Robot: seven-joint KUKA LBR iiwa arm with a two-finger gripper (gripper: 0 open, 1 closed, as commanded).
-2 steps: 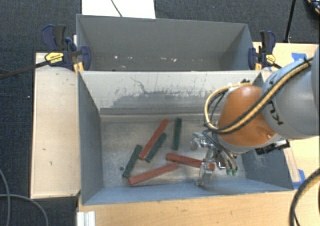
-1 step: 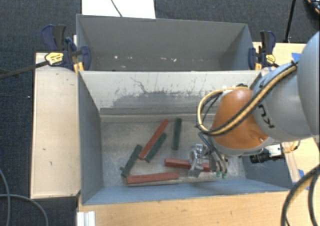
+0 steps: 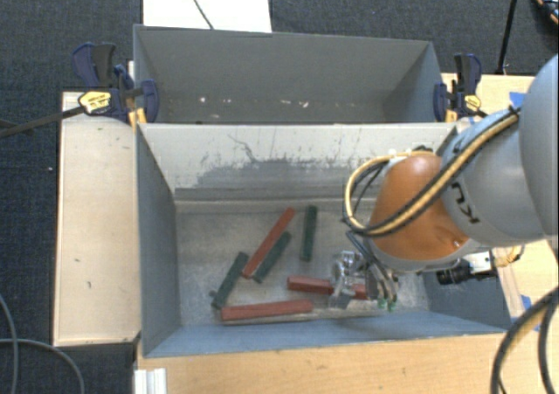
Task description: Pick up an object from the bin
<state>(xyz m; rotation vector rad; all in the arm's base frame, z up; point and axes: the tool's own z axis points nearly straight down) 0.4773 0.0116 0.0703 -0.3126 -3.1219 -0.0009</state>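
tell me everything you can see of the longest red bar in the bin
The longest red bar is a slim, straight, reddish-brown stick, maybe plastic or wood. It lies flat on the floor of the bin, nearly parallel to the wall at the view's bottom and close to it. The lower end of a dark green stick reaches its left end; contact is unclear. A shorter red bar lies above its right end. The gripper is to its right, not over it.

A few dark letters stand on the arm's grey housing (image 3: pixel 465 203), but they are too broken to read. No other text or number is legible.
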